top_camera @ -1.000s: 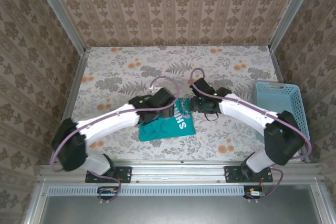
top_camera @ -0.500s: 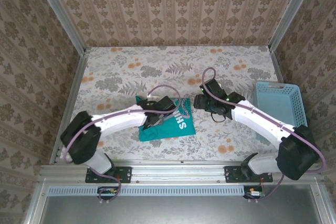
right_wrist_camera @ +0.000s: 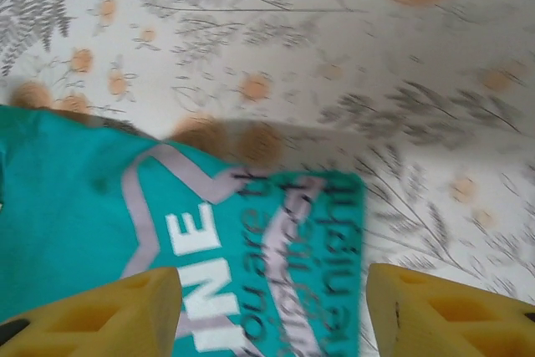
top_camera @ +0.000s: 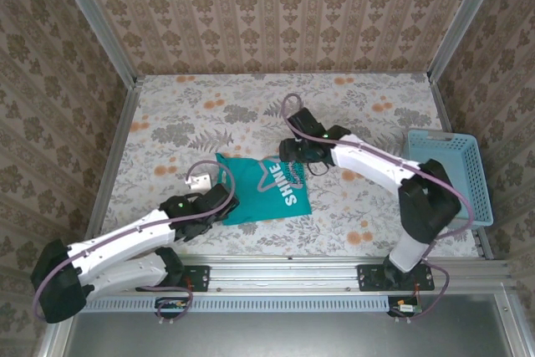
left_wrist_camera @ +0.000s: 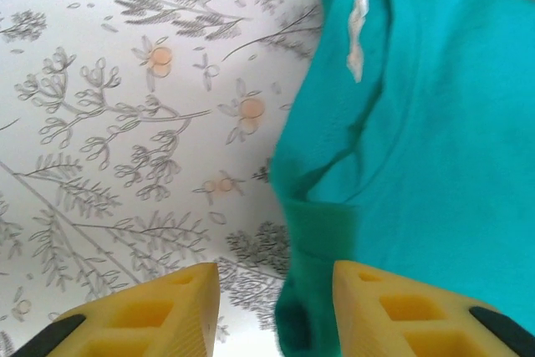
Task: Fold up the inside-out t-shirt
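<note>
The t-shirt (top_camera: 266,191) lies folded into a small teal square near the table's front middle, a white and grey print facing up. My left gripper (top_camera: 221,204) is low at the shirt's left front edge. In the left wrist view my left gripper (left_wrist_camera: 276,315) stands open, a rolled teal edge (left_wrist_camera: 322,282) beside the right finger and bare table by the left finger. A small white tag (left_wrist_camera: 357,31) shows farther on. My right gripper (top_camera: 291,155) hovers over the shirt's far right corner. The right wrist view shows my right gripper (right_wrist_camera: 272,315) open wide above the printed fabric (right_wrist_camera: 276,257).
A light-blue slotted basket (top_camera: 447,171) stands at the table's right edge. The flower-patterned table (top_camera: 209,114) stretches bare behind and left of the shirt. Patterned walls close the back and both sides.
My left arm has pulled back from over the shirt's middle to its left front edge. My right gripper has swung left and away, to the shirt's far right corner. The shirt lies flatter.
</note>
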